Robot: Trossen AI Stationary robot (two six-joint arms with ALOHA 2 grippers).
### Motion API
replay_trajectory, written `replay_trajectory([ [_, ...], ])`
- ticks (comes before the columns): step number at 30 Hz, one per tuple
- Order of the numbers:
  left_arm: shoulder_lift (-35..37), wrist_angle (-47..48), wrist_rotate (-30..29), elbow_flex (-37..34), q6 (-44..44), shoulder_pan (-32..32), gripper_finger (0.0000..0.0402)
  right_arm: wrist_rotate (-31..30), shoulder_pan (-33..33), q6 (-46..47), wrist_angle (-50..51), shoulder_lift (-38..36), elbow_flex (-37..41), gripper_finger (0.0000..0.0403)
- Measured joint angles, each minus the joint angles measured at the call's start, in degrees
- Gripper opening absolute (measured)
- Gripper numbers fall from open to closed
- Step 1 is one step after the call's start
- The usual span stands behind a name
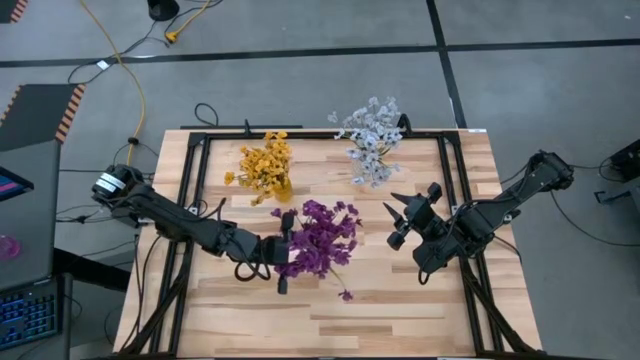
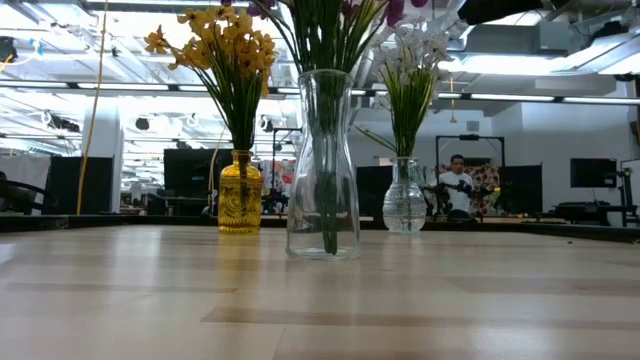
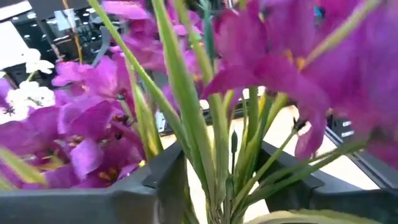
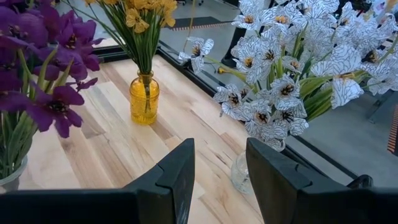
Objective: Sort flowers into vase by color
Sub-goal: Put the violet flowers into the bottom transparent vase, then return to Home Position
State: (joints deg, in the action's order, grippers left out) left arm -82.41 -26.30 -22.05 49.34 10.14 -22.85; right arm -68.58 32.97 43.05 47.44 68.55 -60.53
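We see the right gripper (image 4: pixel 219 180) with fingers parted over the wooden table (image 4: pixel 118 149), yellow flowers (image 4: pixel 142 18) in an amber vase (image 4: pixel 144 98), purple flowers (image 4: pixel 37 68) and white flowers (image 4: pixel 292 68); their vases seem clear.

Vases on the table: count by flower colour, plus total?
Vase with yellow flowers: 1
Vase with purple flowers: 1
Vase with white flowers: 1
Total: 3 vases, one per colour, all upright

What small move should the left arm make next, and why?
Probably open the left gripper wider and draw it level back to the left. Its jaws stand apart around the purple flowers' stems, which already sit in the clear vase, so pulling upwards might drag them out.
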Motion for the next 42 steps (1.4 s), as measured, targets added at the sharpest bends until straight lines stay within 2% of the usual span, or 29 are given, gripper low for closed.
replay_trajectory([
  [5,1.0,1.1,-2.5,0.1,0.5,-0.2,0.0217,0.3,0.0,0.0,0.0,0.0,0.0,0.0169],
  [10,5.2,5.6,-2.4,0.1,-0.7,-0.3,0.0242,1.5,-0.1,0.0,0.0,-0.4,0.0,0.0169],
  [18,14.8,16.1,-2.3,0.1,-2.5,-0.4,0.0245,2.1,-0.1,0.0,0.1,-4.2,0.0,0.0169],
  [25,24.0,22.0,-2.3,0.1,-1.8,-0.4,0.0245,6.8,-0.1,-5.5,-0.2,-11.5,0.0,0.0169],
  [32,34.7,27.5,-3.1,0.1,-1.3,-0.4,0.0245,9.3,-0.1,-7.3,-0.2,-20.7,0.0,0.0169],
  [38,45.3,33.1,-11.4,0.1,-1.4,-0.4,0.0245,18.8,-0.1,-17.1,-4.6,-29.8,0.0,0.0169],
  [42,50.5,40.1,-16.2,0.1,-2.4,-0.4,0.0245,21.1,-0.1,-23.1,-9.1,-33.1,-0.1,0.0169],
])
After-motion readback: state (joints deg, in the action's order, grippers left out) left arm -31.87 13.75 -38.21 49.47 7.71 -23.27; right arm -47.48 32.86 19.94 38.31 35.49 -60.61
